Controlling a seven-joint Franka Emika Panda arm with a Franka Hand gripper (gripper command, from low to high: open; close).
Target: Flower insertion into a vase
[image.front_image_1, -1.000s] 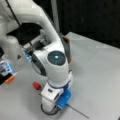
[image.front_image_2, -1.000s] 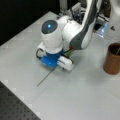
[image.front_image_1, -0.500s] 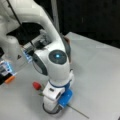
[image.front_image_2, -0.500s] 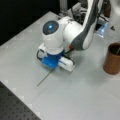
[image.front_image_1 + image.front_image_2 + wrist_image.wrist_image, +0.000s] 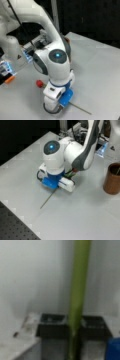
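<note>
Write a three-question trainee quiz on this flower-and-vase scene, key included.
1. True or false: the plain dark-brown wood-like cylinder vase holds the red-headed, green-stemmed flower.
2. In the wrist view, the green stem runs: A) between the jaws of the gripper; B) outside both jaws; C) across the vase's mouth.
3. Fill in: the flower lies flat on the pale grey ____.
Key: 1 false; 2 A; 3 table.
</note>
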